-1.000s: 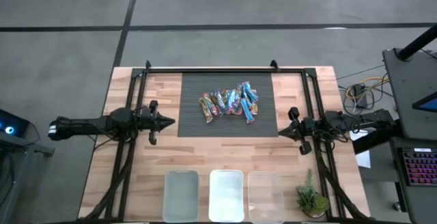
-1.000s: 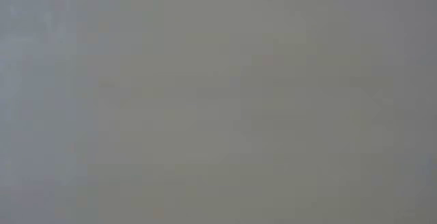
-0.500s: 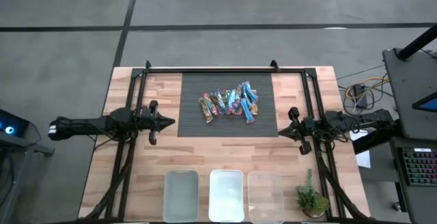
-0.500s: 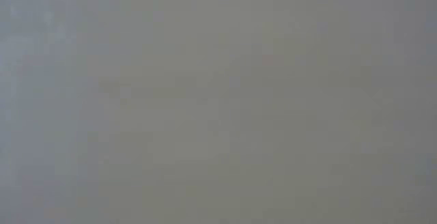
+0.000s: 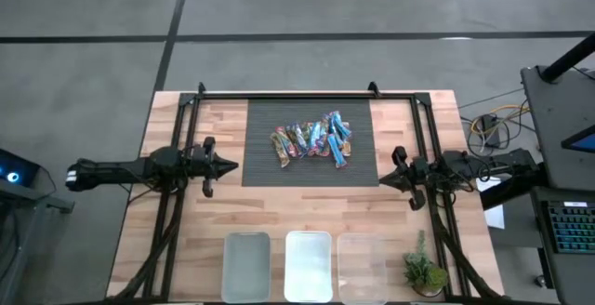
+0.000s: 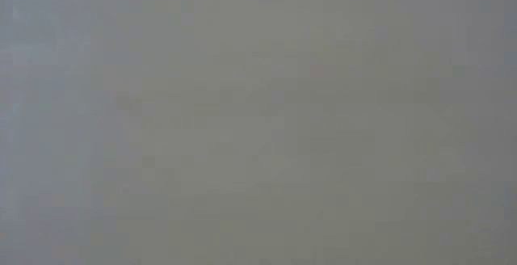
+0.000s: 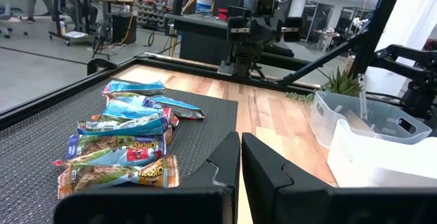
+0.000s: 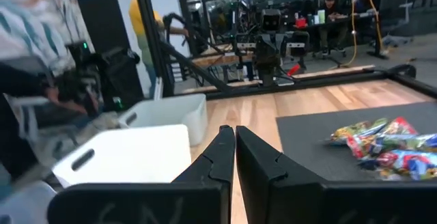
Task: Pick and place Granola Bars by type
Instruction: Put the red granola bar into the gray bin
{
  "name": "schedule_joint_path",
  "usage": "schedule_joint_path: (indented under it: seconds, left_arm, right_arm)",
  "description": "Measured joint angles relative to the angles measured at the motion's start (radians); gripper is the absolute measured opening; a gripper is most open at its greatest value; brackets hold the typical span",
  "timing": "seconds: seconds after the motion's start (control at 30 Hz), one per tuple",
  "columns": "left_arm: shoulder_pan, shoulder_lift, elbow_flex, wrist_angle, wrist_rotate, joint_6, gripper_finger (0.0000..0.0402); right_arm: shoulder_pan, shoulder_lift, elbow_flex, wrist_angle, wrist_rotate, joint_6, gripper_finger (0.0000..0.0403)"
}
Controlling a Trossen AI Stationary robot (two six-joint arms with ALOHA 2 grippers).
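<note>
Bars (image 5: 313, 140) in blue, red and orange wrappers on a dark ribbed mat (image 5: 265, 161); pale wood table (image 5: 288, 207); translucent whitish bins (image 5: 308, 266)

Little text is being shown clearly enough to be read. Printing is being displayed on the wrappers of the Granola Bars (image 7: 119, 149), most visibly in the left wrist view, but most of its letters are not being resolved. Nothing legible is being carried by the bins (image 5: 308, 266) or the surface (image 5: 297, 207).
</note>
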Motion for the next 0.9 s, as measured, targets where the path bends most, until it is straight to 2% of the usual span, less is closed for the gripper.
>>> schedule_joint_path:
  seconds: [0.23, 0.63, 0.73, 0.9]
  left_arm:
    - [0.000, 0.000, 0.000, 0.025, -0.007, 0.000, 0.0000]
    - [0.000, 0.000, 0.000, 0.485, -0.009, -0.335, 0.0000]
    - [0.000, 0.000, 0.001, 0.576, -0.007, -0.404, 0.0000]
    - [0.000, 0.000, 0.027, 0.609, -0.007, -0.415, 0.0000]
  right_arm:
    - [0.000, 0.000, 0.000, 0.113, 0.000, 0.049, 0.0009]
    - [0.000, 0.000, 0.000, 0.395, 0.006, 0.040, 0.0009]
    - [0.000, 0.000, 0.000, 0.456, 0.055, 0.055, 0.0009]
    - [0.000, 0.000, 0.000, 0.570, 0.176, 0.083, 0.0009]
